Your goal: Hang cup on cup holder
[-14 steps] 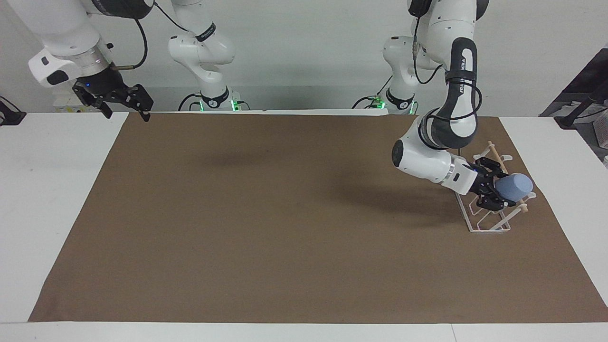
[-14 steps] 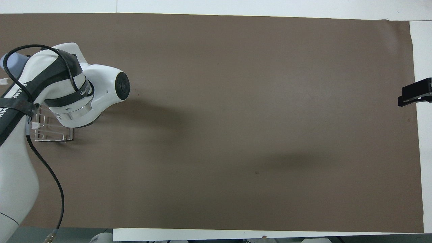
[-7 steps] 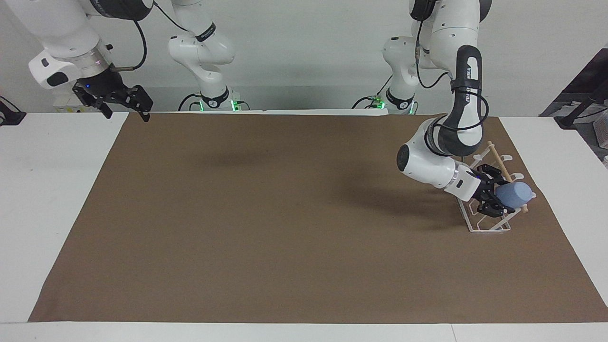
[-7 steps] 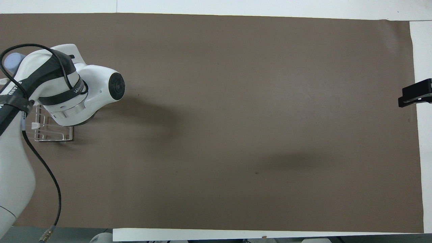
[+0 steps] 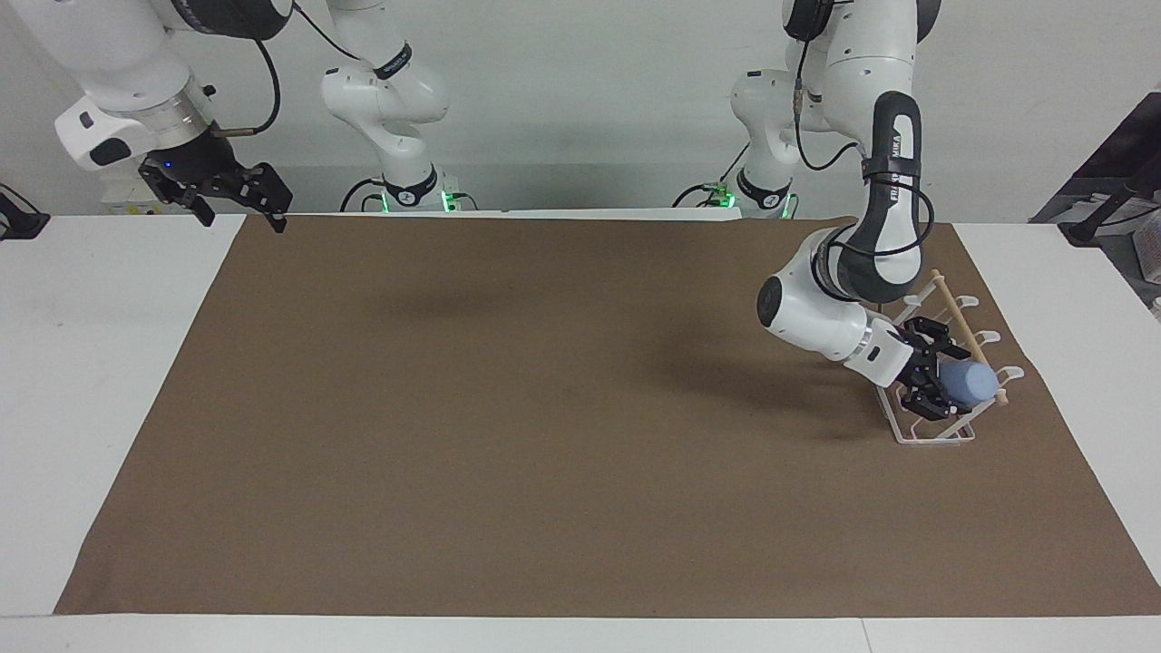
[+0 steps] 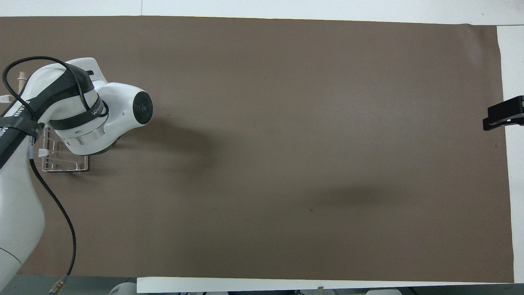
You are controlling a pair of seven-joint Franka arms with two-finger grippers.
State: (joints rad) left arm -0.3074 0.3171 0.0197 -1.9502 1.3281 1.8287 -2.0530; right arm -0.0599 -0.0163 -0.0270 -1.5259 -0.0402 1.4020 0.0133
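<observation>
Blue cup (image 5: 966,383) on white wire cup holder (image 5: 934,433)
Left gripper (image 5: 934,388) jaws spread around it (grip unclear); right gripper (image 5: 238,201) waits open above the desk (image 5: 109,363) edge.

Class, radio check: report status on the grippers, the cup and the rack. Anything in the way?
Left gripper at the cup holder, around the cup. Cup lying tilted on the rack's prongs. Right gripper open, waiting at the table's edge. Nothing in the way.

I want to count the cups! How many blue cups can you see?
1. The cup lies tilted on the cup holder, at the left arm's end of the table, with the left end effector right at it.
</observation>
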